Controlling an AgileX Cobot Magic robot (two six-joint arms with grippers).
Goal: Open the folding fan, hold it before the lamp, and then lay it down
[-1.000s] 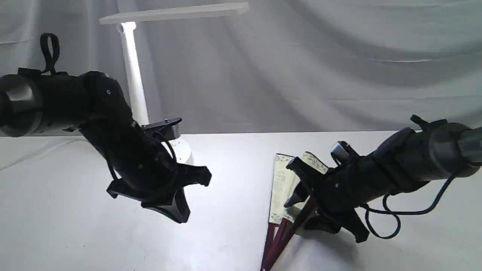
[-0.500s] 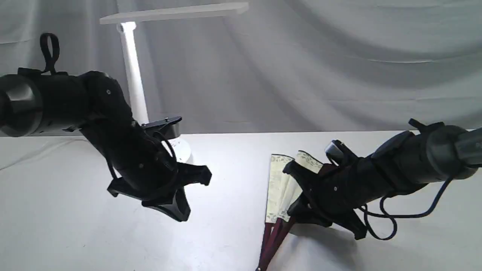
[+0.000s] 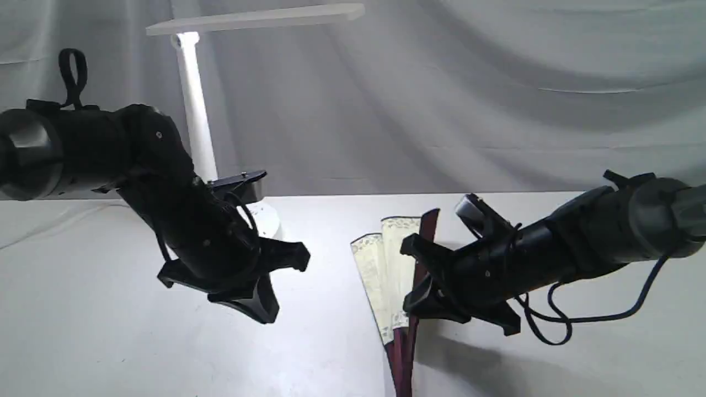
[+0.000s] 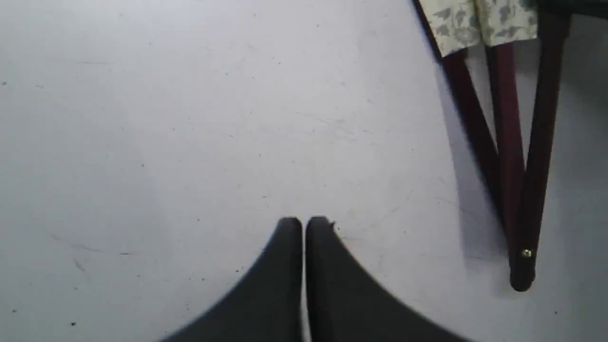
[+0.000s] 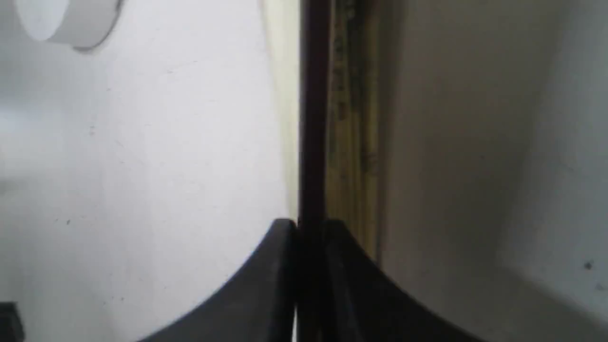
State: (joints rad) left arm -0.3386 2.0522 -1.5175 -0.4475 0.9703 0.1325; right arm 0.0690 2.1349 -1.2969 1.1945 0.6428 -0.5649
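The folding fan (image 3: 386,275) rests partly spread on the white table, cream pleats fanned left and maroon ribs meeting at the pivot (image 4: 525,254) near the front edge. My right gripper (image 3: 420,275) is shut on one dark maroon guard (image 5: 311,142), which stands up past the leaf, with folded pleats beside it. My left gripper (image 3: 267,314) hangs above the table to the fan's left, shut and holding nothing, its fingertips (image 4: 289,225) pressed together. The white lamp (image 3: 193,105) stands at the back left, its light bar (image 3: 253,19) overhead.
The lamp's round base (image 5: 66,19) sits on the table behind my left arm. A grey draped cloth (image 3: 496,82) forms the backdrop. The white table (image 3: 110,342) stretches across the view's full width.
My right gripper has swung left with the guard, turning the fan so its leaf now points left and the guard sticks up. The left arm has not moved.
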